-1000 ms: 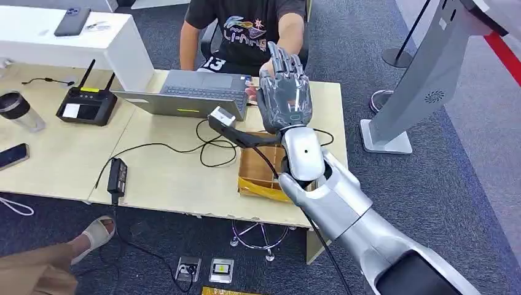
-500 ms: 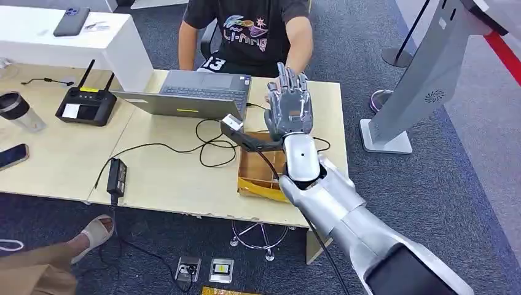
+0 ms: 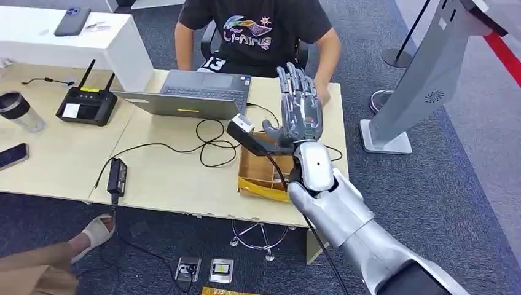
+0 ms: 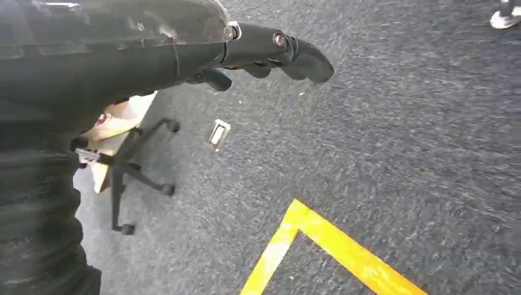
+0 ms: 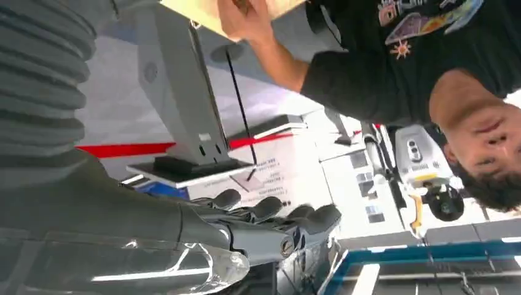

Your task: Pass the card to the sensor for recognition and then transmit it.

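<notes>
My right hand [image 3: 301,110] is raised above the desk's right part, fingers straight and spread, with nothing in it. In the right wrist view the same fingers [image 5: 270,212] are stretched out and bare. A person in a black shirt [image 3: 258,31] sits behind the desk; their hand [image 3: 322,92] rests at the desk just beyond my right hand, and I cannot tell whether it holds a card. The grey sensor stand [image 3: 430,80] rises at the right on the carpet. My left hand [image 4: 270,52] hangs over the floor, fingers loosely extended, holding nothing.
On the desk [image 3: 166,178] lie a grey laptop [image 3: 196,92], a wooden box [image 3: 258,175], black cables, a power brick [image 3: 117,173], a black controller [image 3: 86,104], a cup [image 3: 15,110] and a phone [image 3: 12,155]. A sandalled foot [image 3: 95,233] is at lower left.
My right hand has shifted to the right and a little lower. The person's arm, which reached to my hand before, has pulled back to the desk's far right.
</notes>
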